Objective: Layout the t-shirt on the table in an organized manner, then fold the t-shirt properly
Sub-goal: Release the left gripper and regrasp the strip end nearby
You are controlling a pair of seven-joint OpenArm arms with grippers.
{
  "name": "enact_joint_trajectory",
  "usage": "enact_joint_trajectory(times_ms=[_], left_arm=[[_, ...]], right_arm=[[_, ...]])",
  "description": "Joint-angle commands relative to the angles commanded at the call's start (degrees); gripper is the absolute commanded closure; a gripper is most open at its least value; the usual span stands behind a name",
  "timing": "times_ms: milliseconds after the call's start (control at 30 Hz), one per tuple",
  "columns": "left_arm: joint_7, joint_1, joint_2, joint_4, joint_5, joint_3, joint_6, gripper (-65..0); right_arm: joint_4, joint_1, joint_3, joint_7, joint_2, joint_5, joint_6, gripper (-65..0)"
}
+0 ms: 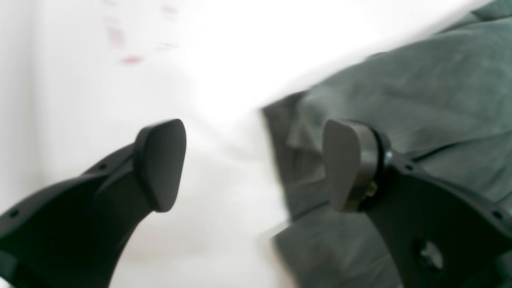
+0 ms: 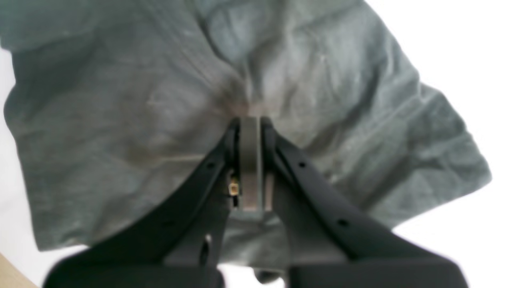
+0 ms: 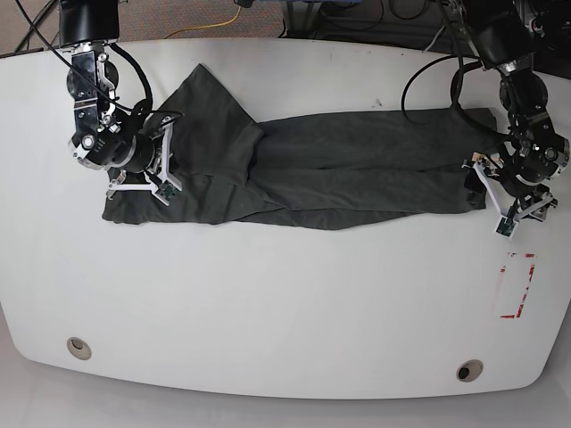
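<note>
The dark grey t-shirt [image 3: 321, 174] lies stretched sideways across the white table [image 3: 285, 312], wrinkled, with one part folded over at its left end. My right gripper [image 2: 251, 120] is shut on a pinch of the shirt's fabric [image 2: 160, 100]; in the base view it [image 3: 168, 143] is at the shirt's left end. My left gripper [image 1: 254, 166] is open and empty, its fingers [image 1: 160, 164] straddling the shirt's edge [image 1: 400, 100]; in the base view it [image 3: 475, 183] is at the shirt's right end.
A red tape rectangle [image 3: 517, 285] marks the table near the right front, also a blur in the left wrist view [image 1: 132, 60]. Two round grommet holes [image 3: 78, 347] [image 3: 468, 369] sit near the front edge. Cables run behind the table's far edge.
</note>
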Motion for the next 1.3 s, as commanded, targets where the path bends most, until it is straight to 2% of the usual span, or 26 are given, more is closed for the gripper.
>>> enact_joint_trajectory(times_ms=[200,300,433,500,600,733,800,1033,1200,1300], left_arm=[[-1.05,-1.14,0.88,-4.04,0.00,0.09,0.00,-48.2],[-2.46,-0.88,0.88,-4.84,0.00,0.97,0.00,-43.3],[-2.73,-0.79,0.44,-6.77,0.09,4.04,0.00,-27.4],[-2.73,-0.79,0.44,-7.56,0.35,4.57,0.00,-17.2],[-2.73,-0.70,0.35,-7.47,0.35,4.48,0.00,-9.7],[-2.73,-0.53,0.26,-7.12,0.35,4.40,0.00,-7.1],[-2.73,0.44,-0.79,-5.80,0.35,4.40,0.00,-5.8],[-2.64,3.25,-1.67,0.35,0.35,4.22,0.00,-6.0],[-2.64,7.03,-5.01,4.75,0.00,4.22,0.00,-6.1],[-2.64,8.18,-5.27,6.42,0.00,4.22,0.00,-6.1]], right_arm=[[0.00,0.00,0.00,0.00,-0.09,0.00,0.00,-1.4],[0.00,0.00,0.00,0.00,-0.18,0.09,0.00,-1.4],[0.09,0.00,0.18,0.00,-0.18,0.18,0.00,-1.4],[0.09,0.00,0.26,0.00,-0.18,0.18,0.00,-1.4],[0.09,0.00,0.26,0.00,-0.18,0.18,0.00,-1.4],[0.09,0.00,0.26,0.00,-0.18,0.09,0.00,-1.4],[0.09,0.00,0.26,0.00,-0.18,0.09,0.00,-1.4],[0.09,0.00,0.26,0.00,-0.18,0.09,0.00,-1.4],[0.09,0.00,0.26,-0.70,-0.26,0.09,0.00,-1.4],[0.09,0.09,0.35,-1.41,-1.14,0.00,0.00,-1.4]])
